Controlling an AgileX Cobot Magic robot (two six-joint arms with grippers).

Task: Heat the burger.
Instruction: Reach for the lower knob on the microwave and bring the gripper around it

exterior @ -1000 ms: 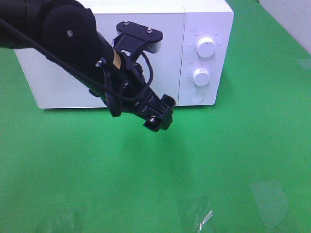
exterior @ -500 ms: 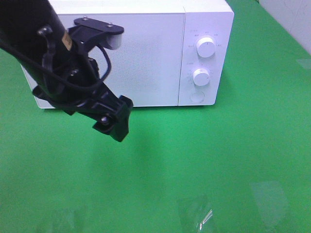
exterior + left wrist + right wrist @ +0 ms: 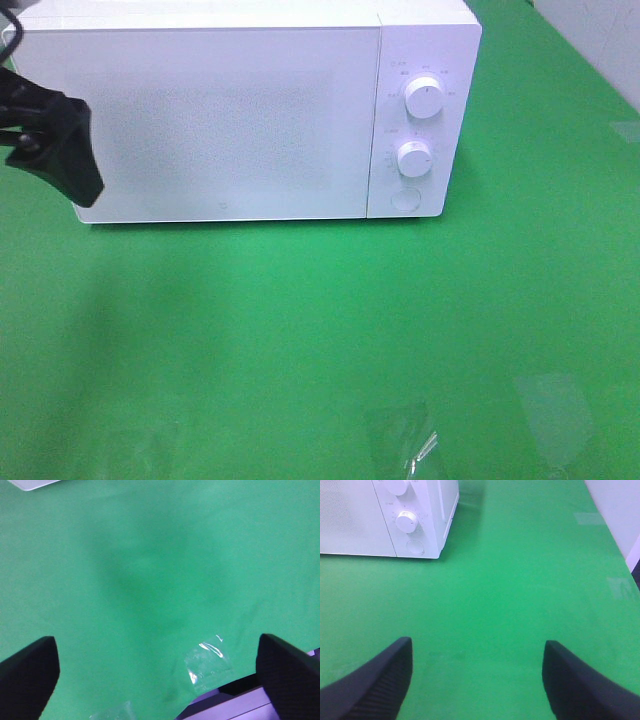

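Count: 1 white microwave (image 3: 240, 120), carrying 2 knobs (image 3: 424, 97) and 1 round button (image 3: 405, 199). 1 green surface (image 3: 320, 330). Clear film patches (image 3: 400, 440): 4 in the high view. 2 grippers: 1 left gripper (image 3: 159, 680), 1 right gripper (image 3: 475, 680).

Bright, even light; soft shadows on green cloth (image 3: 330, 320).

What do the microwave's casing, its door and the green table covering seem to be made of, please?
Casing: smooth white with a faint sheen, probably painted metal or plastic.
Door: white with a fine dotted grain, likely a perforated screen behind glass or plastic.
Green covering: matte and faintly creased, looks like cloth or felt.
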